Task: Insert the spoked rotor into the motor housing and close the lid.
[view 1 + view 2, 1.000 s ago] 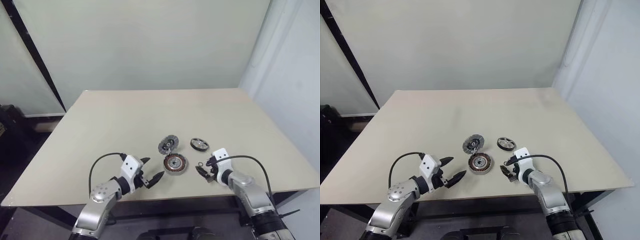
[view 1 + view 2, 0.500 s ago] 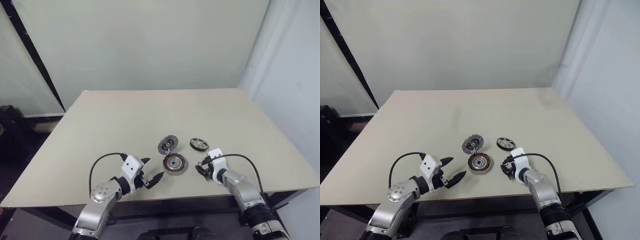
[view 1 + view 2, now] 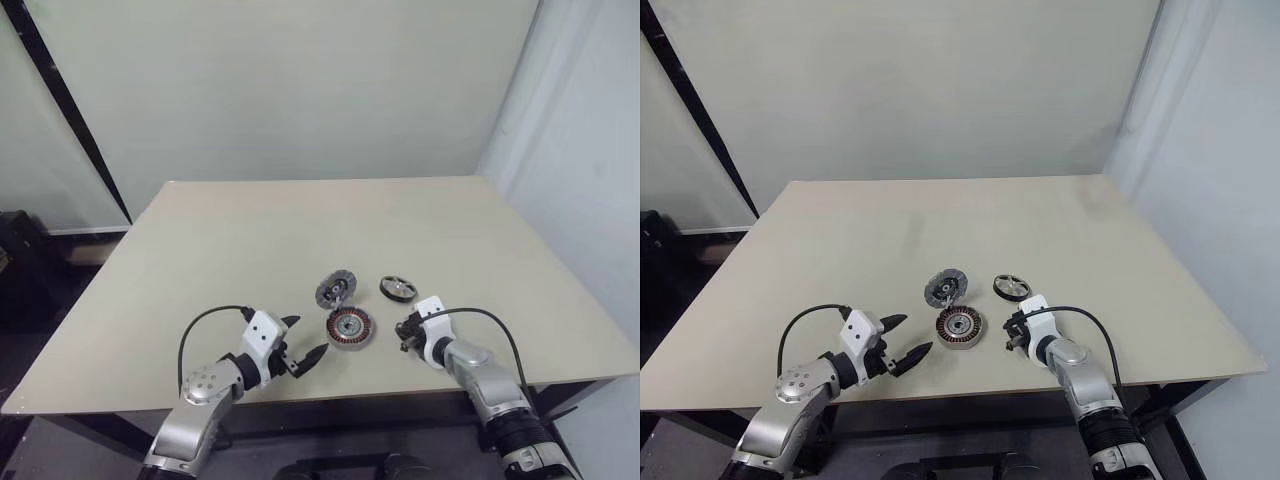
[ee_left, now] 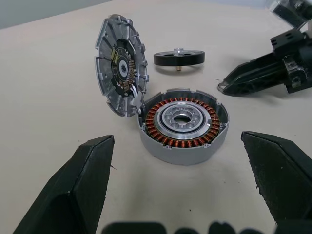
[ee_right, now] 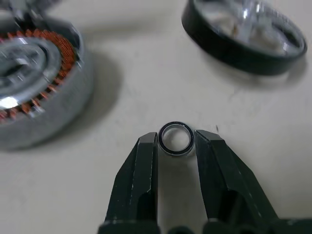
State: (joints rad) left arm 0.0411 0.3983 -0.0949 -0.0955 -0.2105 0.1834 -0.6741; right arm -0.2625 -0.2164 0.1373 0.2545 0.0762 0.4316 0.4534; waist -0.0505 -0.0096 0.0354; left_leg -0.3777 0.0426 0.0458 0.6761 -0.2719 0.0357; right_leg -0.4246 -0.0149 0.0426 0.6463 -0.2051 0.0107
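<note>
Two grippers sit at the near edge of the table [image 3: 200,230]. At left, the left gripper [image 3: 301,340] hovers with fingers spread wide and empty, aimed at the motor housing [image 3: 351,326]. The housing lies flat, copper windings up, with the lid [image 3: 337,290] propped on edge, leaning against its far-left rim. Right of that, the spoked rotor [image 3: 399,289] lies flat, apart from both, untouched. At right, the right gripper [image 5: 175,146] has its fingertips pinched against a small ring [image 5: 176,138], the thin washer rather than the rotor.

Risk: the ring sits at the very fingertips, so it could squirt out as the pinch tightens or on lift. Any nudge to the housing could topple the leaning lid.

Unclear: whether the ring is clear of the table; the lid's contact point with the housing; the rotor's underside.
</note>
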